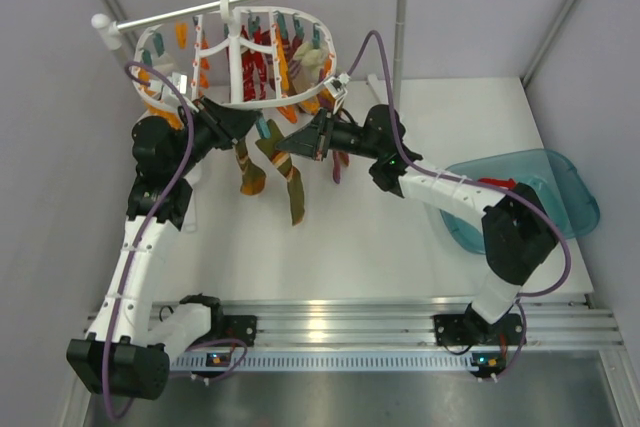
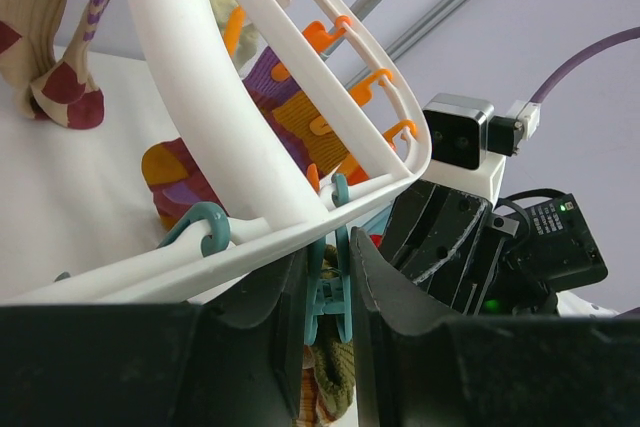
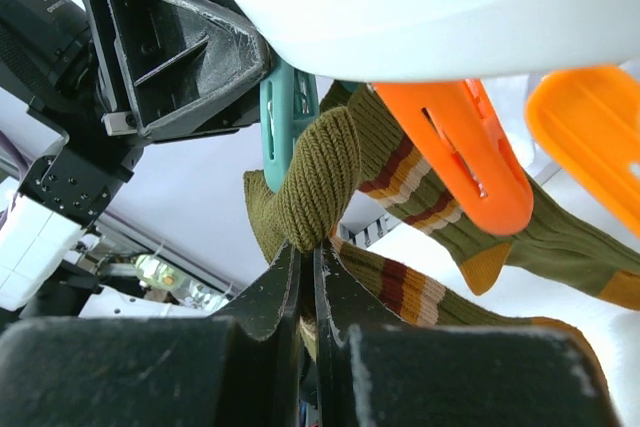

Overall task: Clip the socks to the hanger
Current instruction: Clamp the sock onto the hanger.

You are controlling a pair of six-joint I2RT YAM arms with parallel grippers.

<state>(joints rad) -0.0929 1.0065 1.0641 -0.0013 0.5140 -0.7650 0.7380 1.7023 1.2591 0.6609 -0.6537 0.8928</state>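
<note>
The white oval hanger (image 1: 240, 57) hangs from a rod at the back, and its rim (image 2: 230, 127) crosses the left wrist view. My left gripper (image 2: 330, 272) is shut on a teal clip (image 2: 335, 297) under that rim, pinching its handles. Just below the clip I see an olive sock cuff (image 2: 340, 372). My right gripper (image 3: 308, 252) is shut on the folded cuff of an olive, orange and brown striped sock (image 3: 320, 172), holding it up against the teal clip (image 3: 285, 117). A second striped sock (image 3: 560, 247) hangs from another teal clip (image 3: 450, 147). From above, both grippers (image 1: 250, 125) (image 1: 298, 139) meet at the hanger's front edge.
The white rod-and-pole stand (image 1: 400, 17) carries the hanger. Red socks (image 1: 255, 67) and a beige, purple-striped sock (image 2: 40, 7) hang on other clips. A teal basin (image 1: 560, 187) with a red item sits at the right. Grey walls close in on both sides.
</note>
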